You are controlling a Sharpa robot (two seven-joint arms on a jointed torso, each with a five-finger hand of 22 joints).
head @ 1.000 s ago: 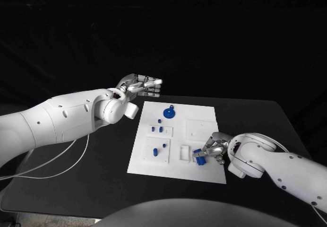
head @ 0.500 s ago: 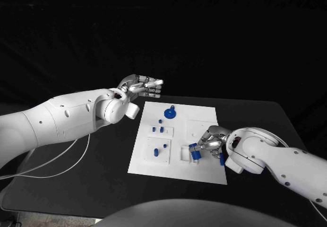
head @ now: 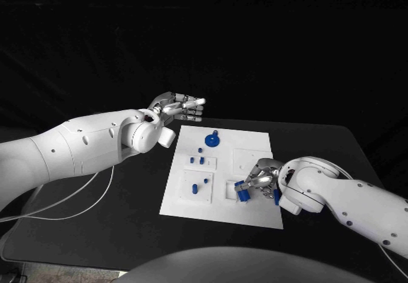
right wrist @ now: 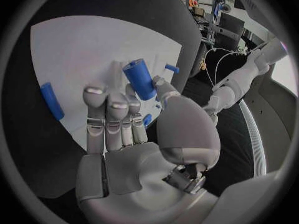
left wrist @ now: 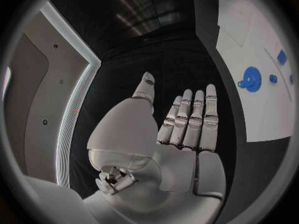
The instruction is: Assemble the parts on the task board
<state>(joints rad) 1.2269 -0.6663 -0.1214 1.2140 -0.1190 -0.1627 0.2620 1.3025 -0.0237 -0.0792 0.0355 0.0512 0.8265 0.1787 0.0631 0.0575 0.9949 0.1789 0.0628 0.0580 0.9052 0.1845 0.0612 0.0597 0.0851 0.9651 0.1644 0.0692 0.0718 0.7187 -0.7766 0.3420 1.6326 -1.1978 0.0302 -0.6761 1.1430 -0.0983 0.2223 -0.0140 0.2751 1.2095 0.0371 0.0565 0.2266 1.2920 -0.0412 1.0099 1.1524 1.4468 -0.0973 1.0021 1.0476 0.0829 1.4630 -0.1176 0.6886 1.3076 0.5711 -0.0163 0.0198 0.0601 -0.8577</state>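
Nearest us, the right robot hand (head: 262, 181) hangs over the white rectangular task board (head: 253, 214), its fingers closed around a small blue cylinder part (right wrist: 140, 78) just above the board's near-right recess; the thumb crosses the cylinder's upper part. Beside the wrist lies another blue peg (head: 277, 197), half hidden. Farther out sits a round blue disc part (head: 211, 140). Beyond the board's far-left corner, above the black tabletop (head: 127, 200), the left robot hand (head: 179, 108) hovers flat, fingers straight, holding nothing.
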